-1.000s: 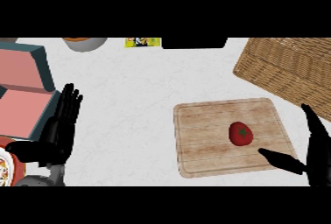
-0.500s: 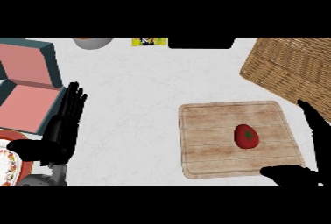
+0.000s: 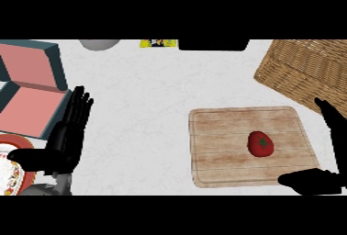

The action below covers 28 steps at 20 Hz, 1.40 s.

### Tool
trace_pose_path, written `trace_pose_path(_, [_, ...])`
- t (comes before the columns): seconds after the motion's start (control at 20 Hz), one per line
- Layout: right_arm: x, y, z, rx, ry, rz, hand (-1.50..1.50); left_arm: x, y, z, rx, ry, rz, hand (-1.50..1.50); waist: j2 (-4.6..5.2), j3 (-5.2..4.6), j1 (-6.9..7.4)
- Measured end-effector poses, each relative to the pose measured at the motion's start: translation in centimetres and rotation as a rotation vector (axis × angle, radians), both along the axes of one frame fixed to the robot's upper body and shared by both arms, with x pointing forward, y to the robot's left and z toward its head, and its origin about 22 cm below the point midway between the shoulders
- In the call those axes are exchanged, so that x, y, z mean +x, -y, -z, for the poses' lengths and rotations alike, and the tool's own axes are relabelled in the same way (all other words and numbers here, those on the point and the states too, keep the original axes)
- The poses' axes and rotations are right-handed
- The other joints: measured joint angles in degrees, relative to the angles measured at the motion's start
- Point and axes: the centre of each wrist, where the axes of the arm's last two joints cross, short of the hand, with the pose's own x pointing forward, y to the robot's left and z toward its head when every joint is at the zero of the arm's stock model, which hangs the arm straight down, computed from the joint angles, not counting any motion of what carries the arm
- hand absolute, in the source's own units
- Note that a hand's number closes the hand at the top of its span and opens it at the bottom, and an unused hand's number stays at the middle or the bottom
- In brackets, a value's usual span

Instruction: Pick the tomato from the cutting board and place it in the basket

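The right hand (image 3: 324, 180) is wide open, holding nothing, just right of the tomato (image 3: 261, 143) on the board (image 3: 217, 137). The left hand (image 3: 66, 140) rests open at the left.

A teal-walled pink tray (image 3: 59, 64), a red-rimmed plate (image 3: 19, 140) and a grey bowl (image 3: 99, 44) sit left.

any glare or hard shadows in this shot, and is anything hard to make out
Head view: even light, no glare on the white counter, no hard shadow beside the tomato or the cutting board. Same view: the left hand and right hand read as flat black shapes with almost no shading; the basket is cut off by the right edge.
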Motion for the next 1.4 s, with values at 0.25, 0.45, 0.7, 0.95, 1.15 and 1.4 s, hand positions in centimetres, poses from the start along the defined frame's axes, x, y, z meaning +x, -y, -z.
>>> trace_pose_path(0.25, [0.4, -0.7, 0.8, 0.005, -0.025, 0.007, -1.5, -0.3, 0.4, 0.7, -0.002, -0.004, 0.001, 0.0, 0.02, 0.11, -0.24])
trace_pose_path(0.45, [0.8, -1.4, 1.4, 0.008, -0.033, 0.007, -1.5, -0.3, -0.5, 0.7, 0.001, -0.001, -0.006, 0.0, 0.05, 0.23, -0.24])
trace_pose_path(0.7, [1.2, -3.0, 2.0, 0.023, -0.027, -0.008, -1.5, 0.0, -0.3, 0.2, -0.002, 0.001, -0.01, 0.0, 0.04, 0.3, -0.33])
trace_pose_path(0.95, [1.5, -4.1, 3.5, 0.002, -0.033, 0.012, -1.5, -0.1, 0.2, 0.5, -0.004, -0.001, -0.005, 0.0, 0.05, 0.35, -0.38])
trace_pose_path(1.15, [2.3, -4.4, 3.9, -0.015, -0.02, 0.039, -1.5, -0.2, 0.1, 0.8, -0.001, 0.0, -0.008, 0.0, 0.07, 0.38, -0.43])
trace_pose_path(1.4, [2.9, -4.8, 4.8, -0.026, -0.023, 0.054, -1.5, 0.2, -0.3, 0.4, 0.004, 0.002, -0.011, 0.0, 0.07, 0.38, -0.55])
